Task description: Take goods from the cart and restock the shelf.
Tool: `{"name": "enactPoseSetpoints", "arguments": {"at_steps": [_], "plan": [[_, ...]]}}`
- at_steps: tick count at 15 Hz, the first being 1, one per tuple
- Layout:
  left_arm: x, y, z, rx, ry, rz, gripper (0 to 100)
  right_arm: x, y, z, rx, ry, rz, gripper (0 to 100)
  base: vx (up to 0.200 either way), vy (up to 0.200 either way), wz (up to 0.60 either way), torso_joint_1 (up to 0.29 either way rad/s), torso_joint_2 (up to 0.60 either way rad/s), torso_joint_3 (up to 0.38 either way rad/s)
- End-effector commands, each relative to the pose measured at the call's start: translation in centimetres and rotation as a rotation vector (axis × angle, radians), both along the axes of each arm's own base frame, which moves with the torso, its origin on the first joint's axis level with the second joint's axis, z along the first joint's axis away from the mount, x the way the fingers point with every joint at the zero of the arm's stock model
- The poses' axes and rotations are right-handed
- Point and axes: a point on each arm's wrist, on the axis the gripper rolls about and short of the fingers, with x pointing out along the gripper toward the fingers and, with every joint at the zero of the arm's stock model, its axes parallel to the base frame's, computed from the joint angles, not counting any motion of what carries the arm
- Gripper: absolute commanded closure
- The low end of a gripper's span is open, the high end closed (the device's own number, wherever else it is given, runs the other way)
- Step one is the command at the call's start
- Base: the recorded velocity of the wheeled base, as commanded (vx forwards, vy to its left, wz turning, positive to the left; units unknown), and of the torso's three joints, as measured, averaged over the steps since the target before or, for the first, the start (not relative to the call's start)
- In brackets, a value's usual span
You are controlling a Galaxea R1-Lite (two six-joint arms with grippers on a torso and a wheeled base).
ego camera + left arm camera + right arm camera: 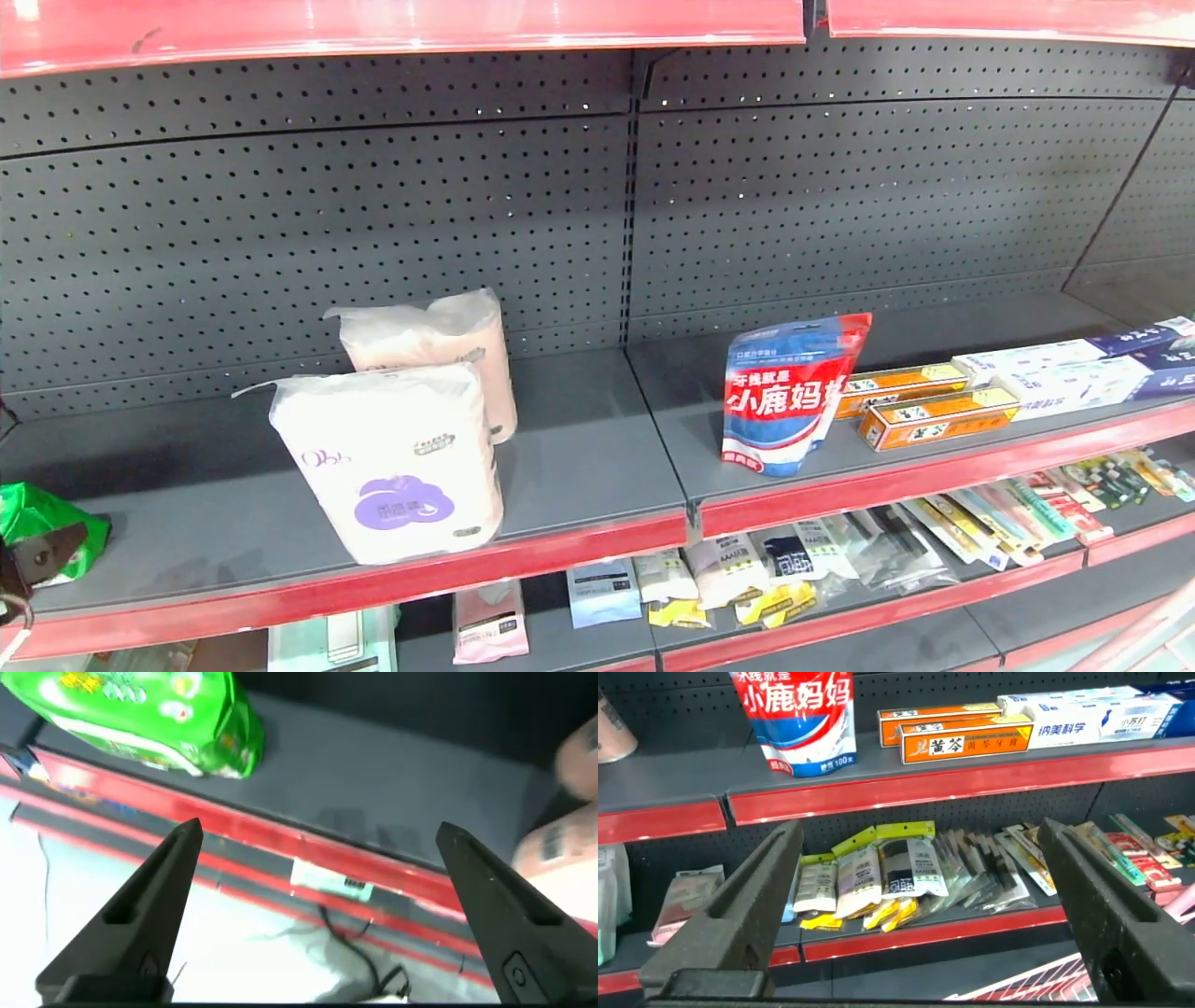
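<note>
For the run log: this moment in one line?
left gripper open, empty | right gripper open, empty | green pack on shelf

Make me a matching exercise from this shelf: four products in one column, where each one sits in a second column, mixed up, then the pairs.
Column one:
1. white tissue pack with purple cloud mark
2. blue and red stand-up plastic pouch
3. two long orange cardboard boxes
4. green plastic bag

Column two:
A. lying flat, right of the pouch
B. far left end of the grey shelf
C. upright, in front of a pale pink soft pack
D. upright near the front edge, right of the shelf joint

Pairs: 1-C; 2-D; 3-A; 4-B
</note>
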Motion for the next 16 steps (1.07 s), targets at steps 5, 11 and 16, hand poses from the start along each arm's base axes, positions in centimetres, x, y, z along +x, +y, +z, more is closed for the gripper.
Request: {"name": "enactPoseSetpoints", "arguments": {"at_steps": [5,11,16], "plan": [[4.9,0.9,-3.0,-0.053,0.176,-0.046,0,0.0,0.0,0.0,0.000,0.001,0.000,0,0.000,0.000,0.00,0.000,0.00,0.000],[9.1,0.1,-5.2,-0.056,0.159,-0.152,0,0.0,0.0,0.0,0.000,0.001,0.000,0,0.000,0.000,0.00,0.000,0.00,0.000],[10.9,-1.3,-6.6,-0.056,0.185,-0.232,0,0.0,0.0,0.0,0.000,0.001,0.000,0,0.000,0.000,0.00,0.000,0.00,0.000]]}}
